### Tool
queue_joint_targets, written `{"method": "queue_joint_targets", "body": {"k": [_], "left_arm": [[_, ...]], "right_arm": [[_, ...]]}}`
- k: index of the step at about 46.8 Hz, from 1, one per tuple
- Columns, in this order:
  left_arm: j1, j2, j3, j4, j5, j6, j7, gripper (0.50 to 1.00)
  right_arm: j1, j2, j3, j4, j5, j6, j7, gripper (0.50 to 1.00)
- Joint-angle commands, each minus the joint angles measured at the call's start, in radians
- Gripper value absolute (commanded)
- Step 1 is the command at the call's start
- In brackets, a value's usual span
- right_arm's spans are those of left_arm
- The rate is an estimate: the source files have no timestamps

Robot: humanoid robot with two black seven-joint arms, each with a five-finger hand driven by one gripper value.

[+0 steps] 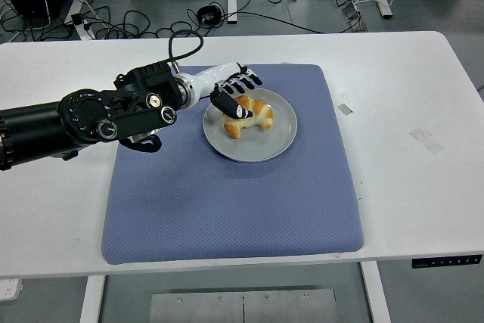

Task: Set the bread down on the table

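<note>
A golden bread roll (255, 116) lies on a grey plate (257, 147) near the back of a blue mat (227, 194) on the white table (408, 104). My left hand (236, 94) reaches in from the left over the plate's left rim. Its fingers are open behind the bread and its thumb reaches over the bread's left part. The bread rests on the plate. The right arm is not in view.
The blue mat covers the middle of the table. Two small pieces of tape (345, 109) (427, 140) lie on the white tabletop to the right. Cables and table legs show on the floor behind.
</note>
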Motion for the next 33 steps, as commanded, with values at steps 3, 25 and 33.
{"method": "queue_joint_targets", "body": {"k": [3, 25, 33], "left_arm": [[0.003, 0.0, 0.002, 0.0, 0.0, 0.002, 0.0, 0.81], [0.011, -0.009, 0.002, 0.0, 0.0, 0.002, 0.001, 0.805], [0.015, -0.009, 0.005, 0.0, 0.002, 0.002, 0.0, 0.683]], "right_arm": [[0.0, 0.0, 0.0, 0.0, 0.0, 0.0, 0.0, 1.0], [0.0, 0.0, 0.0, 0.0, 0.0, 0.0, 0.0, 1.0], [0.0, 0.0, 0.0, 0.0, 0.0, 0.0, 0.0, 1.0]]}}
